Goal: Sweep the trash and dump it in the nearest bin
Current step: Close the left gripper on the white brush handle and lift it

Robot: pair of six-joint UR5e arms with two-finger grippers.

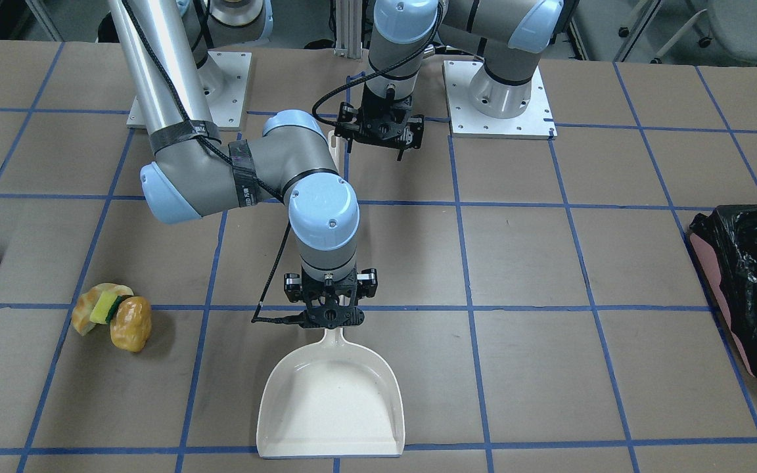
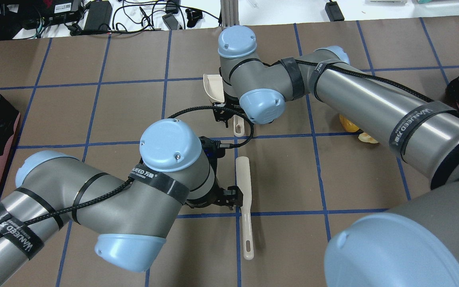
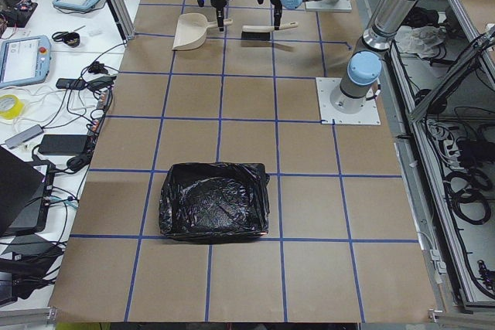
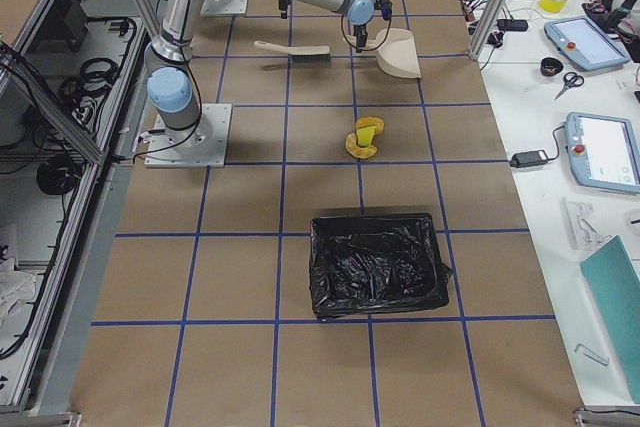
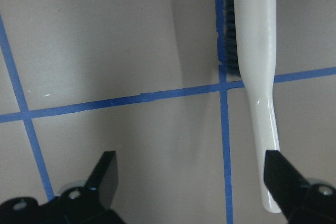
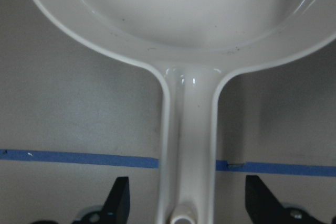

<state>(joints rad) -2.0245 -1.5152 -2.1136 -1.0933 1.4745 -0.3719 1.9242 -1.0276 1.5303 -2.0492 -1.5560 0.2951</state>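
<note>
- We see the trash in one tight cluster on the worktop (image 1: 523, 263). It is a tan toy croissant (image 1: 89, 305), a yellow-and-green sponge block (image 1: 105, 307) wedged in the middle, and a glossy golden-brown toy bread roll (image 1: 131, 323), each touching the next.
- In the overhead view the right arm (image 2: 373, 99) hides most of that cluster. Only a yellow and a tan edge show beneath it.
- The closest bin (image 4: 376, 265), lined with a black bag, stands near the cluster towards the robot's right end of the worktop. A second black-bagged bin (image 3: 215, 200) stands well apart at the left end.
- The cream dustpan (image 1: 331, 394) lies flat, well apart from the trash. Its mouth faces the operators' side and its handle points back at the robot.
- The right jaws straddle that handle and are spread wide, with a finger (image 6: 119, 199) on either side and a clear gap on both sides. They grip nothing.
- The cream brush (image 2: 246, 207), with dark bristles, lies flat closer to the robot's base.
- The left jaws hang well above the brush's handle end, wide open and holding nothing. One finger (image 5: 281, 177) overlaps the handle tip in the wrist view, but it does not touch. The other finger stands well clear.
</note>
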